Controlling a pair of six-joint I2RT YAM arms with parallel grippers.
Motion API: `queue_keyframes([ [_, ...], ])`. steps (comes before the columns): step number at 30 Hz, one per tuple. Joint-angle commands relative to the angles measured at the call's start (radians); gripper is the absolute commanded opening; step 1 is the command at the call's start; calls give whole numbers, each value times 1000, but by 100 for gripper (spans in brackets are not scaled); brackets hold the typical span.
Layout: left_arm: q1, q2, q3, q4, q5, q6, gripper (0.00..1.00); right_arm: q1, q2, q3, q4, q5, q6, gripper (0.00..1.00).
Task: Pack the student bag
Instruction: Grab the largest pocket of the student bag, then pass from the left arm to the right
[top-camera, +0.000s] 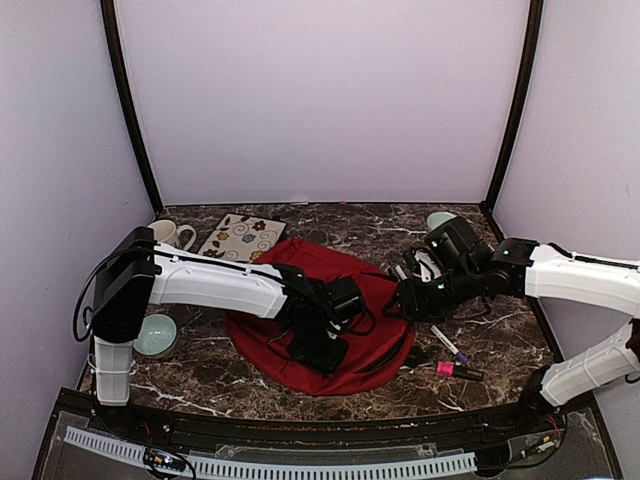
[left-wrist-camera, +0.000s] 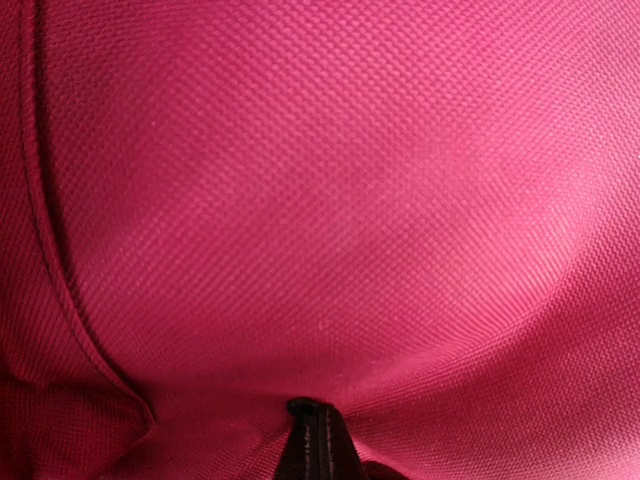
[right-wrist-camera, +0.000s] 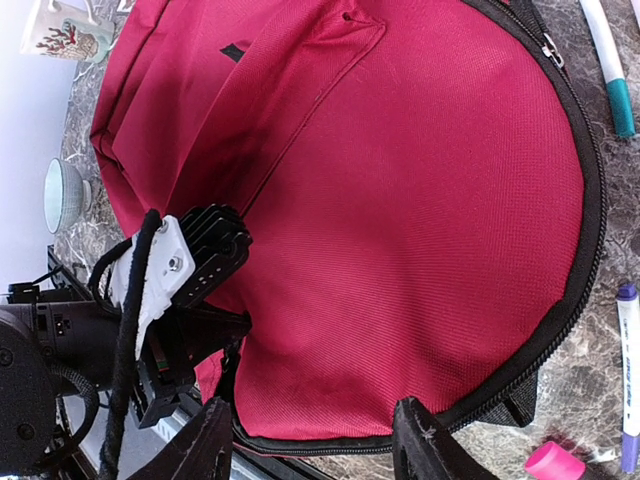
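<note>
So here's where we're at. Nearest to us, the left claw (top-camera: 318, 352) is nose down on the near half of the student bag (top-camera: 340, 290). Its wrist camera gives us dark-red weave wall to wall. The claw's own black fingertips show (left-wrist-camera: 315, 445) at the bottom edge, where the cloth puckers in. That claw is closed up tight. We can't tell whether it has actually pinched any cloth, though its fingertips do show.

The bag lies flat on the dark marble table (top-camera: 500, 330), right under the left claw and reaching across to the right claw (top-camera: 402, 300). The right claw hangs over the bag's right-hand rim by the black zip (right-wrist-camera: 590, 250). Its fingers (right-wrist-camera: 212, 445) are spread apart and gripping nothing, with just the bag's edge below them.

Right of the right claw and a bit nearer to us sit a pink-capped thing (top-camera: 446, 369) and a purple-capped marker (top-camera: 447, 344). Off to the left of the left claw, clear of the bag, there's a pale green bowl (top-camera: 155, 335).

Farther back behind the left claw we've got a white mug (top-camera: 172, 234) and a flowery notebook (top-camera: 241, 237), which sits just beside the bag's far edge. Behind the right claw is a second pale cup (top-camera: 438, 219).
</note>
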Motion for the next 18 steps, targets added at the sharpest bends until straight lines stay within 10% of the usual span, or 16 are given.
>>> queue_keyframes([
  [1, 2, -90, -11, -9, 9, 13, 0, 2, -16, 5, 28, 8, -46, 55],
  [18, 0, -281, -36, 27, 3, -21, 0, 6, -13, 1, 260, -162, -225, 53],
])
